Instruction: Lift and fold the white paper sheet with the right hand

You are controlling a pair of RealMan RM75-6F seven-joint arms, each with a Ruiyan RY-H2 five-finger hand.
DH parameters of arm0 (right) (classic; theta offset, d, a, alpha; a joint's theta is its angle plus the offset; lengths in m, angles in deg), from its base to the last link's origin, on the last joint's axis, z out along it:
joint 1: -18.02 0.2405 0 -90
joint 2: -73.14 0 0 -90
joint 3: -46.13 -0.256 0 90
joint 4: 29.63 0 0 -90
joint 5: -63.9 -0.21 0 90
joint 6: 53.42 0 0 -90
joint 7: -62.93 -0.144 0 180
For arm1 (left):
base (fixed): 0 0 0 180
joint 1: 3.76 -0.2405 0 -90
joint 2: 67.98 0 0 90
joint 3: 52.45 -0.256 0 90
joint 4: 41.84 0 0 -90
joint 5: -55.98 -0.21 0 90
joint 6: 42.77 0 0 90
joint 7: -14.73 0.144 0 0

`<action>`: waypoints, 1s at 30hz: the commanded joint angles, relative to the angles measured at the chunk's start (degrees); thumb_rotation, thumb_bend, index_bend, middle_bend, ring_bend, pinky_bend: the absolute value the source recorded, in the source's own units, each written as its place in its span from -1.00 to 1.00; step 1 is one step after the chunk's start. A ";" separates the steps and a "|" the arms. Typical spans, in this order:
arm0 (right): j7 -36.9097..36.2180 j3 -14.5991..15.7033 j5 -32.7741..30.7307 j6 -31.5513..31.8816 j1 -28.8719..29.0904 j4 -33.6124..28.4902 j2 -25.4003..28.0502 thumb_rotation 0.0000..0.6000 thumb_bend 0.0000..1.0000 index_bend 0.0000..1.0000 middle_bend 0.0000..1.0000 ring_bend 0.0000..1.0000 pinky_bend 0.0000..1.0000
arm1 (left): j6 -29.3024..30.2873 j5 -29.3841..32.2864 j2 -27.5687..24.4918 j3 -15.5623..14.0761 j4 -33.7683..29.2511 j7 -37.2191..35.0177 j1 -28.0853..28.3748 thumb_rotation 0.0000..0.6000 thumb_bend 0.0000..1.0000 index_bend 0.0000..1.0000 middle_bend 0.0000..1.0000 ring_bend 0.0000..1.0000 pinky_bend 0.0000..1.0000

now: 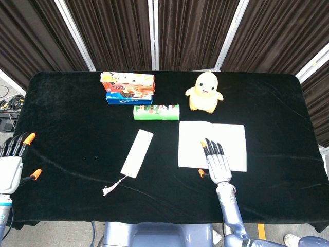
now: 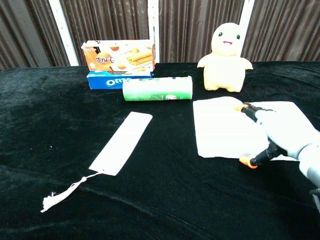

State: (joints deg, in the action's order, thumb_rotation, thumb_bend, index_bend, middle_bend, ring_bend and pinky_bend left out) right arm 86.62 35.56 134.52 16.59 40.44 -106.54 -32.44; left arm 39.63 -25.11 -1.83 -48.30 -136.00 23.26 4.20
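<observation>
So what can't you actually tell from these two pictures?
- Whether the right hand touches the white paper sheet: in both views the hand covers the contact.
- Left hand: the head view's edge crops it; the chest view misses it.
- Print on the green tube: too small.

This looks like a staged robot test bay rather than a home: a table draped in black cloth, dark pleated curtains between white posts behind, and loose cables on the floor.
</observation>
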 commanded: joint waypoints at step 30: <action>-5.73 -0.92 2.88 4.02 2.07 18.44 -10.76 1.00 -0.67 -1.00 -1.00 -1.00 -1.00 | 0.03 -0.13 -0.62 0.06 -0.85 -1.87 -0.11 1.00 -0.57 -1.00 -1.00 -1.00 -1.00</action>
State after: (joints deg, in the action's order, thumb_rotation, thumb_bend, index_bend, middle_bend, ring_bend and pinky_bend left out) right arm 81.93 34.60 136.67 19.81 42.47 -89.01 -42.50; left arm 39.65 -25.20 -2.45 -48.22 -136.83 21.42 4.10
